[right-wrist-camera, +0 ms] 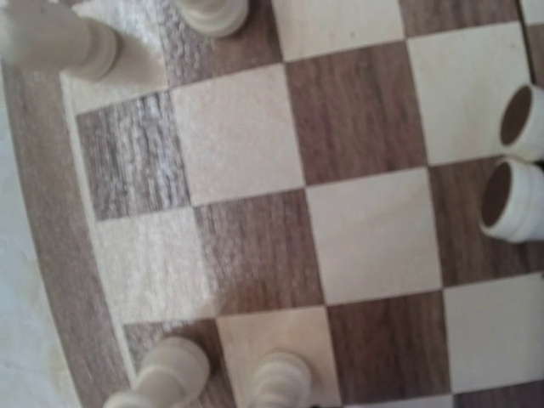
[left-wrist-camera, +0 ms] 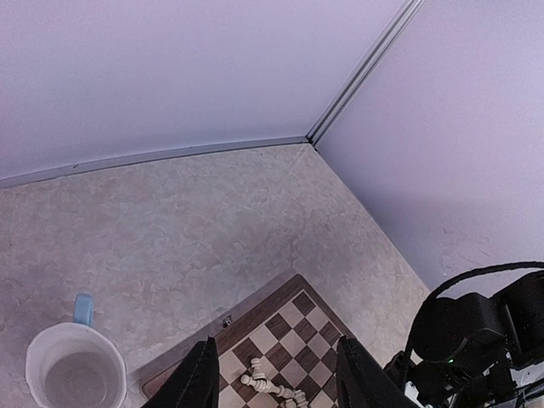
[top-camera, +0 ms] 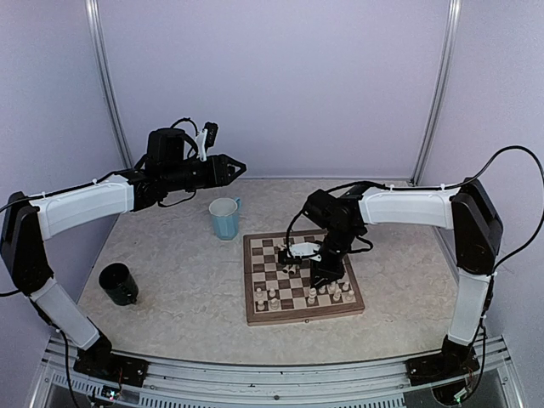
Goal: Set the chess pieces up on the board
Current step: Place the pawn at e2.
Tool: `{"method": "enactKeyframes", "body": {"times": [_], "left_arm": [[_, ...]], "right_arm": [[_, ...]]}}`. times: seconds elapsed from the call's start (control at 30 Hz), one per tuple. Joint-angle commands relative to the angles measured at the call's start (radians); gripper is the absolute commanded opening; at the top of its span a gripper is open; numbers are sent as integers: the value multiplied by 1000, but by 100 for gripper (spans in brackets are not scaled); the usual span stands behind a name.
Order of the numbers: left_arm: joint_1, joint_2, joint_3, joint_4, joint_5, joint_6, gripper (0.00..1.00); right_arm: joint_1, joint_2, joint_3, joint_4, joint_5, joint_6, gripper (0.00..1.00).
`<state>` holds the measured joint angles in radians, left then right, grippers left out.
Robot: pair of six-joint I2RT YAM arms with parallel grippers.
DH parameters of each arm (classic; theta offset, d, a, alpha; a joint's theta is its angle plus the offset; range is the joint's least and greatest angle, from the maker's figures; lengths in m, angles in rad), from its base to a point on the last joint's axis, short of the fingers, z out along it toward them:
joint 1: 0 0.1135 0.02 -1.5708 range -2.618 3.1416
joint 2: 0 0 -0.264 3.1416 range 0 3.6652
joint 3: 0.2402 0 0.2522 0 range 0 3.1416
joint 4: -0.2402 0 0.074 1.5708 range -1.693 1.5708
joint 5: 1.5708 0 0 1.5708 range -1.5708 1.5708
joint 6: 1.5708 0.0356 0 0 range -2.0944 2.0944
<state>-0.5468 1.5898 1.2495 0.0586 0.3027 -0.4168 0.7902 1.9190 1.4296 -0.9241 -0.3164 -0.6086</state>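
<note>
Reaching down, right hand (top-camera: 325, 274) hangs over board (top-camera: 299, 319).

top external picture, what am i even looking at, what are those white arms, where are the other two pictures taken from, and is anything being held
Those are two robot arms bolted at the table's near edge, each ending in a two-finger hand. The top picture looks down from above and behind them. The other two come from small cameras on the wrists.

On the table lie a wooden chessboard with pale chess pieces, some standing and some tipped over, plus a blue cup and a black cup.

The left hand hangs in the air, open and empty. The right hand is low over the board. Its close-up shows only squares and pieces, so I cannot tell whether it holds one.
</note>
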Motion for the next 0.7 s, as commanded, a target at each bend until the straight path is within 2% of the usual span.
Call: {"method": "enactKeyframes", "body": {"times": [0.0,0.23,0.53,0.57,0.67], "left_arm": [[-2,-19,-1,12,7,18,48],[-2,-17,0,10,7,19,48],[-3,-17,7,-4,3,32,48],[-5,-14,15,-20,-1,38,48],[-50,8,102,-187,-141,106,48]], "right_arm": [[9,18,22,-14,-20,4,19],[9,19,25,-18,-21,4,21],[-8,-50,35,-52,18,-31,28],[-17,-60,38,-54,17,-33,29],[-59,-86,53,-71,-5,-41,30]]}}
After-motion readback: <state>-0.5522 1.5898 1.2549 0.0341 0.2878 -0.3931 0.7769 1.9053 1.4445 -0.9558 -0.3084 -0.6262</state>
